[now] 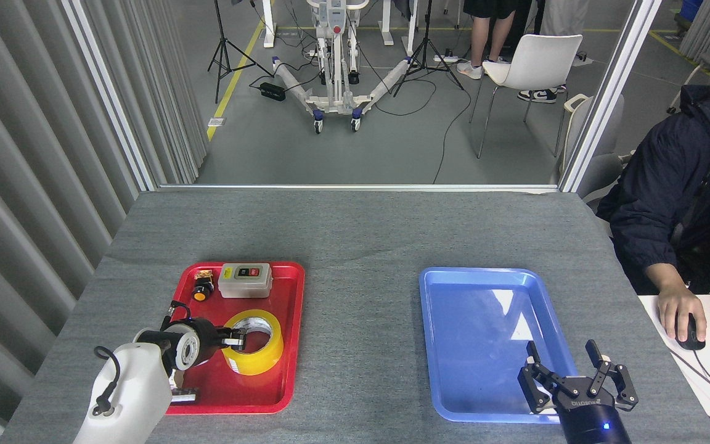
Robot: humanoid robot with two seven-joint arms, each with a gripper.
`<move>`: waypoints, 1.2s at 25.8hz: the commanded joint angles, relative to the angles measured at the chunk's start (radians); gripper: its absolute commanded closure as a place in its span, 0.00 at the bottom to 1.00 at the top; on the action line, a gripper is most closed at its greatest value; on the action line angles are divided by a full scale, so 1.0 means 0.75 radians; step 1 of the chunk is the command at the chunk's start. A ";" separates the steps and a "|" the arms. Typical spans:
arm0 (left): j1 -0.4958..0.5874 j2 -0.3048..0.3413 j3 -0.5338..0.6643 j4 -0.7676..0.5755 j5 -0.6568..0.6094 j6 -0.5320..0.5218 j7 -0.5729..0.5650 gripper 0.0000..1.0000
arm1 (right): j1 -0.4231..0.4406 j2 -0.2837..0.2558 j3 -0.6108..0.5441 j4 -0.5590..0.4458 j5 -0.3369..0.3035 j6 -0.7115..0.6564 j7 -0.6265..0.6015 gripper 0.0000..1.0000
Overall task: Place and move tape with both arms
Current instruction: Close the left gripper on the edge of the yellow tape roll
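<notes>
The tape (257,344) lies flat in the red tray (287,345) on the table (361,246), hole upward, so a finger can drop inside the core. My left pincer (236,337) sits at the roll's near-left wall, apparently straddling it for a grip — but my own wrist hides the fingers, so I cannot tell whether it has closed. My right pincer (563,359) waits spread wide and empty over the blue tray (453,296), likely ready to receive. Its lower body is cut off by the frame edge.

switch box (244,280) crowds red tray (290,345); blue tray (453,308) lies bare.
</notes>
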 commanded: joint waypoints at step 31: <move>-0.002 0.010 0.012 -0.017 -0.014 -0.014 0.012 0.83 | -0.004 0.001 -0.002 0.021 -0.002 0.003 -0.002 0.00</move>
